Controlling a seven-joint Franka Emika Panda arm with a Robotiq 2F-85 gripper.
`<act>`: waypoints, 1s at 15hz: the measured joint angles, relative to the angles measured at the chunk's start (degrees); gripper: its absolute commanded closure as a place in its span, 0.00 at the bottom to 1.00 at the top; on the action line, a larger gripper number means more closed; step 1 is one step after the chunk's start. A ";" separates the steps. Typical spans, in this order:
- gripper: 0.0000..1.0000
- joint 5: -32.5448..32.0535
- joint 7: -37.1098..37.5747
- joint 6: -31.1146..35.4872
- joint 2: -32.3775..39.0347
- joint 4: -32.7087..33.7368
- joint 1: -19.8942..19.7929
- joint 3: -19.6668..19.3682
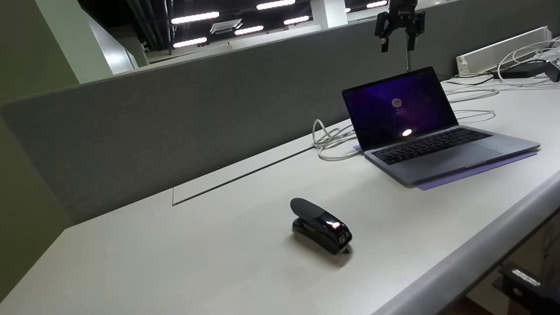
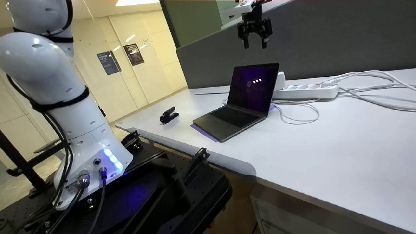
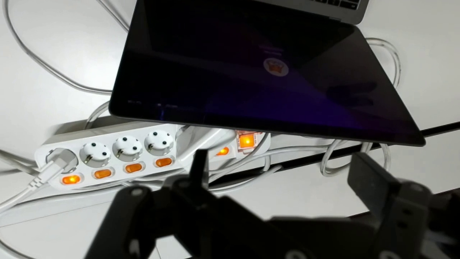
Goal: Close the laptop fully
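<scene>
Silver-grey metal is seen in the laptop (image 1: 437, 144), which is set on the counter (image 1: 197, 262) with its lid (image 3: 266, 90) raised and leaned back; a purple sheet (image 1: 463, 174) is left showing beneath its front edge. The claw (image 2: 255, 45) is held above the laptop with its fingers (image 3: 370, 181) spread and nothing pinched between them; in the wrist view they are seen past the lid's top edge, on the side of the power strip (image 2: 305, 93). By judgement, the approach to the back of the lid is in hand, and the folding is yet to be done. The claw should be lowered behind the lid only until its upper edge can be caught, clear of the power strip and the white cables (image 3: 17, 197). Contact is best made near the middle of that edge, so that the lid is not twisted. Upright must be passed first, then a slow forward and downward arc followed, since by a straight push the base (image 1: 442, 164) might be slid along the sheet. Once low, the lid should be pressed fully flat.
</scene>
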 measured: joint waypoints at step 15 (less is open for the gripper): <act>0.00 -3.73 3.47 8.05 10.02 6.04 -1.18 2.65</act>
